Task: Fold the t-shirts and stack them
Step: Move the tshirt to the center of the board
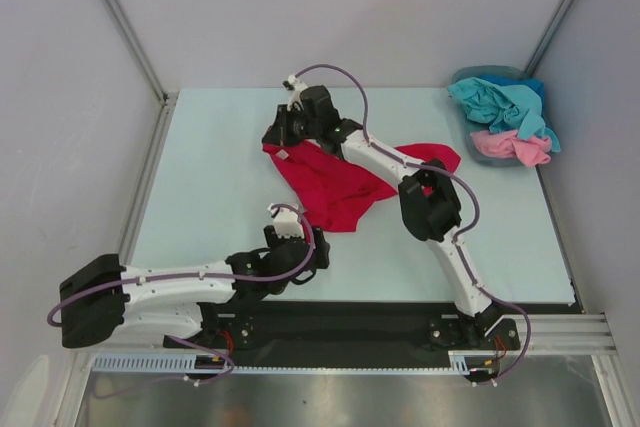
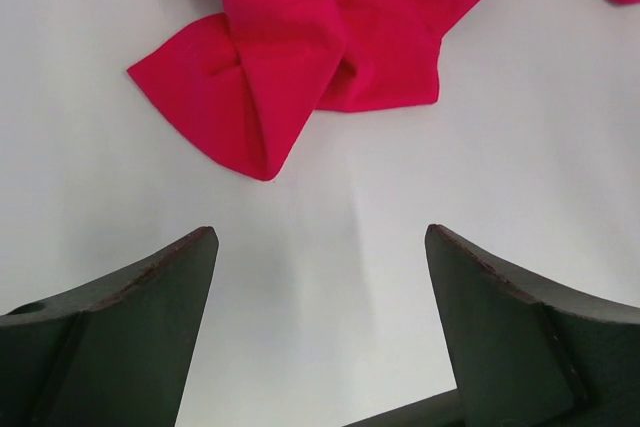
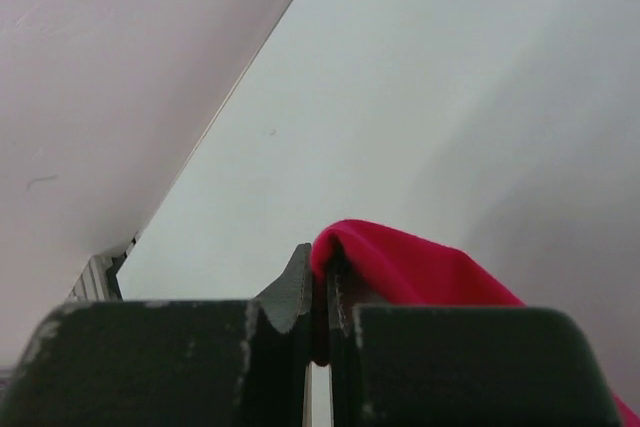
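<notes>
Fingers of my right gripper are clenched on a fold of the red t-shirt, and the cloth humps up over the tips. That t-shirt is crimson, plain and soft. It lies crumpled and half spread at the middle of the table, one sleeve trailing toward 3 o'clock and a folded flap pointing toward 6 o'clock. A small white label shows at its 10 o'clock corner, right where I grip it. My right arm reaches from its base at 5 o'clock, bends at the elbow over the cloth, and ends at that far-left corner. My left gripper is spread wide and holds nothing. It hangs over bare table just short of the t-shirt's near edge, with its arm doubled back low along the front. Teal t-shirts and a pink one lie heaped in the basket at 2 o'clock.
</notes>
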Action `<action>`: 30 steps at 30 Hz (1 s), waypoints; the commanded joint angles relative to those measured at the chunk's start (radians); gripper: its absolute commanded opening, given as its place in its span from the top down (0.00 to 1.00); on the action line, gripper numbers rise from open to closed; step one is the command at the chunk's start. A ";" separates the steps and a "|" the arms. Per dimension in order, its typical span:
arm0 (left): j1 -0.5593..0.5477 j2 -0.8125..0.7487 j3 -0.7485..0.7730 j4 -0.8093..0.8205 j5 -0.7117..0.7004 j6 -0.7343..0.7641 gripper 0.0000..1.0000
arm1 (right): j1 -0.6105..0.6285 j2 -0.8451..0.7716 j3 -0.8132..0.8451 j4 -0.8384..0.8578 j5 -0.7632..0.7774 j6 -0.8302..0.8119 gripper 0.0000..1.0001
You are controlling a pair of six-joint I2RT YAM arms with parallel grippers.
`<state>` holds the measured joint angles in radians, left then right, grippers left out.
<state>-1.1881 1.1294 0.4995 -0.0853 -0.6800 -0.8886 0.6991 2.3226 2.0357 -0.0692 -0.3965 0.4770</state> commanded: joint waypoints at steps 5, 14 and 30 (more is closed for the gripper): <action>-0.016 -0.060 -0.052 0.047 -0.033 0.027 0.09 | 0.013 0.153 0.227 -0.055 -0.090 0.044 1.00; -0.021 -0.040 -0.055 0.076 -0.020 0.042 0.09 | 0.005 0.143 0.117 0.037 -0.101 0.045 0.20; -0.024 -0.023 -0.012 0.061 -0.065 0.060 0.08 | -0.039 -0.644 -0.492 0.049 0.608 -0.098 0.00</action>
<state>-1.2060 1.1103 0.4511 -0.0303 -0.7033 -0.8551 0.6651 1.8259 1.6161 -0.0593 0.0292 0.4091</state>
